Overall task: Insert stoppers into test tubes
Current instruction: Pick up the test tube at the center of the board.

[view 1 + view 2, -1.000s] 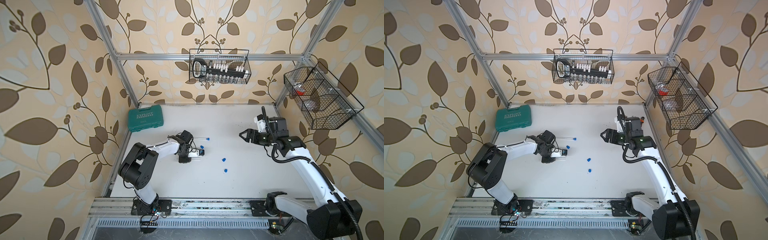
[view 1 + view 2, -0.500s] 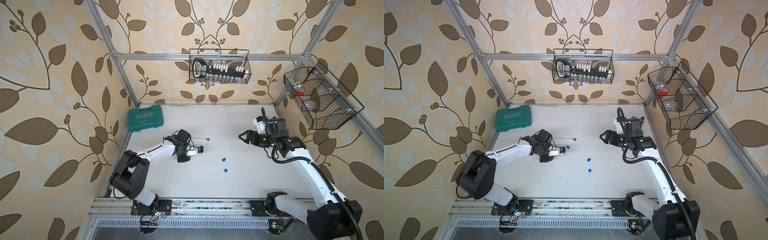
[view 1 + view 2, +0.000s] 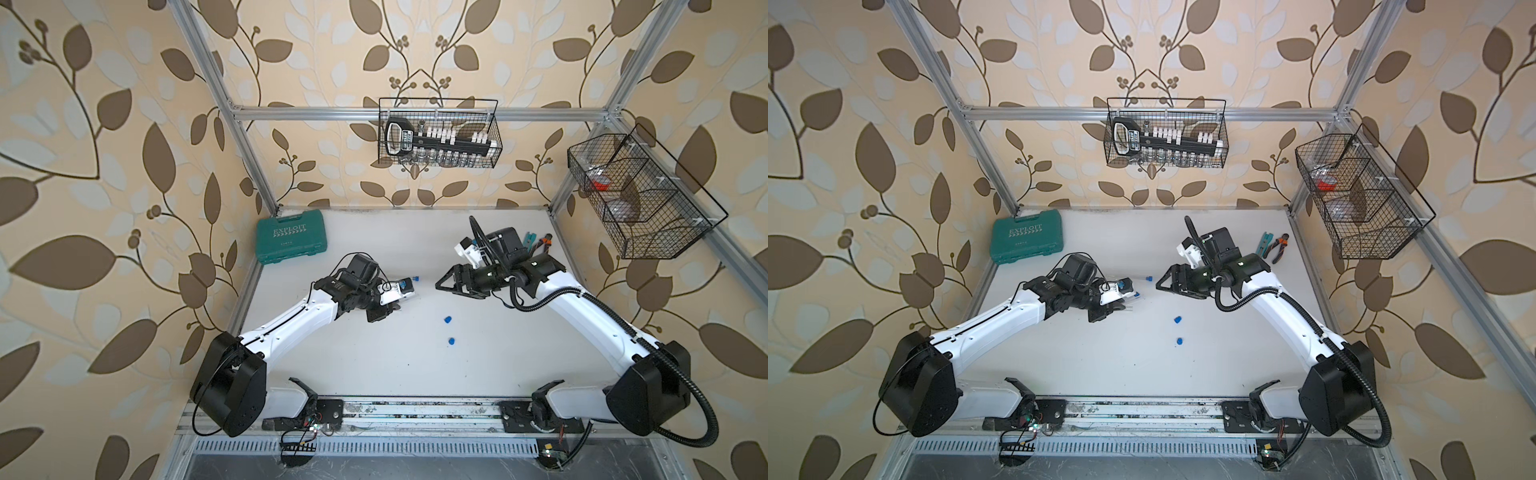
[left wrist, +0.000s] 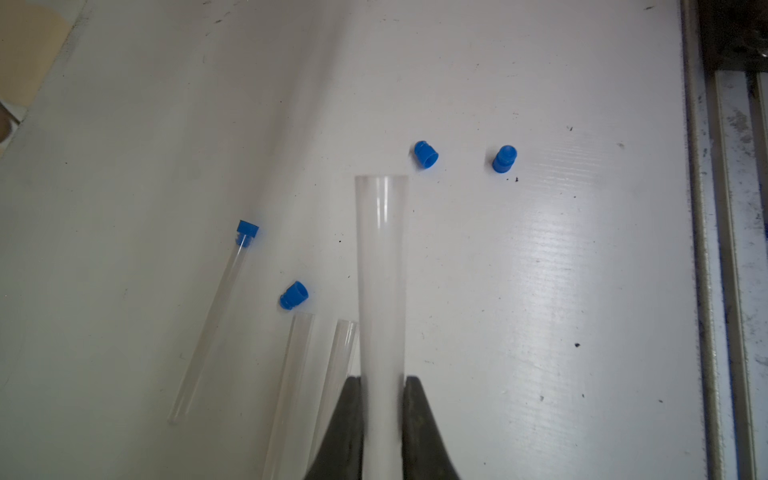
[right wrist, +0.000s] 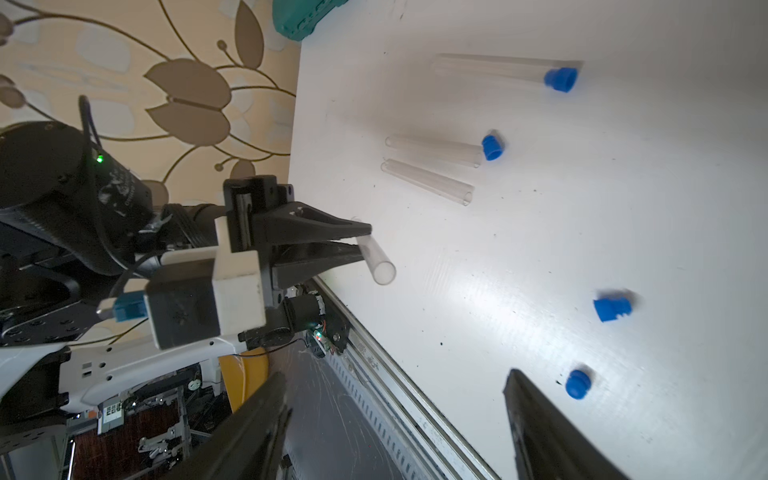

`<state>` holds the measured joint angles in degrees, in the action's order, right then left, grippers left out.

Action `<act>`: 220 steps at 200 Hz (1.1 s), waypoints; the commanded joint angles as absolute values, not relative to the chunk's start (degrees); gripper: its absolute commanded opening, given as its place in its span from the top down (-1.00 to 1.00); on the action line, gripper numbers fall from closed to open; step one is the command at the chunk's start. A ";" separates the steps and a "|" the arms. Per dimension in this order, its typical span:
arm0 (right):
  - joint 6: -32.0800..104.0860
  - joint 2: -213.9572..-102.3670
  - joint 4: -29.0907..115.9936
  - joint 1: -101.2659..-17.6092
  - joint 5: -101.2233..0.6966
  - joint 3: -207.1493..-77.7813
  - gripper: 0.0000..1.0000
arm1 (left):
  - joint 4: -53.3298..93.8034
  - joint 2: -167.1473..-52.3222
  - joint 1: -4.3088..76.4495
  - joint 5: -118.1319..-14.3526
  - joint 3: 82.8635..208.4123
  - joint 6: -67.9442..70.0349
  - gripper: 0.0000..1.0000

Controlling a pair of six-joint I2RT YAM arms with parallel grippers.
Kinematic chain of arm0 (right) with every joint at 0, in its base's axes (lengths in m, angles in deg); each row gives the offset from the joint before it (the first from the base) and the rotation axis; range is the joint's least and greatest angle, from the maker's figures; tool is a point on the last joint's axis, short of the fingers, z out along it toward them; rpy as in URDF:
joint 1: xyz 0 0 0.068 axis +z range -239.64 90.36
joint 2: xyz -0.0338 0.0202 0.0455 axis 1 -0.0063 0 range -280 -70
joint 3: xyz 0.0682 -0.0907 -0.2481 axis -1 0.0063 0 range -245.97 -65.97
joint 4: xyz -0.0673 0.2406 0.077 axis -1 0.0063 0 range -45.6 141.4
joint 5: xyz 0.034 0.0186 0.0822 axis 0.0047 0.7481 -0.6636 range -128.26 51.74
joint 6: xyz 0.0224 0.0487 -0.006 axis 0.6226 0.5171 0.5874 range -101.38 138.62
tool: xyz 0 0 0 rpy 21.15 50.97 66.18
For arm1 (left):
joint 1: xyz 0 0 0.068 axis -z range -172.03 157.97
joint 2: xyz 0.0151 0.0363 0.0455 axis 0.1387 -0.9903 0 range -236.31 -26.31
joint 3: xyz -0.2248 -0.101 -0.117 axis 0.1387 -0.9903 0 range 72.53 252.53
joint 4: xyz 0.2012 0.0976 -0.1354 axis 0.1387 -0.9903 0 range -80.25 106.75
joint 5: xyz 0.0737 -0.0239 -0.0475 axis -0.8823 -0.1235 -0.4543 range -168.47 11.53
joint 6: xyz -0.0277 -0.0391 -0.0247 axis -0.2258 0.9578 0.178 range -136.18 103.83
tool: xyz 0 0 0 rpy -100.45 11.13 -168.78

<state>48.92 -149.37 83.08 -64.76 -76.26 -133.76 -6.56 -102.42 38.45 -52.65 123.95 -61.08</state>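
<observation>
The left claw (image 4: 381, 390) is clamped on a clear tube (image 4: 381, 257), held off the white table (image 3: 498, 365) left of centre in both top views. Most of the tube's length sticks out past the claw, and its open mouth faces the other arm. The right claw (image 5: 395, 374) hangs wide and empty, right of centre. The step in hand looks like reaching for the held tube. Two loose stoppers (image 3: 447, 319) lie on the table directly below the right claw in the top views. A third stopper (image 4: 294, 295) sits just beside the mouths of two bare tubes (image 4: 291, 386) lying flat, and a capped tube (image 5: 498, 68) lies beyond them. To plug the tube later, a claw would do best to drop on the nearer loose stopper and grip its broad head, leaving the narrow end free. The stoppers seem to lie on their sides, though blur makes the ends hard to tell apart. The push should run straight along the tube, gently, since a long overhang can pivot in the grip.
</observation>
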 commanded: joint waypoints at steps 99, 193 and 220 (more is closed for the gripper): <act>56.52 -158.72 76.48 -57.65 -77.52 -135.89 -0.10 | -1.90 -99.17 39.19 -46.13 122.46 -58.12 0.78; 57.13 -160.87 76.06 -56.77 -77.11 -136.90 0.08 | -1.76 -98.99 39.23 -45.60 122.46 -58.09 0.78; 57.38 -161.14 75.74 -56.61 -77.44 -136.82 0.17 | -1.90 -98.99 39.31 -45.68 122.46 -58.06 0.79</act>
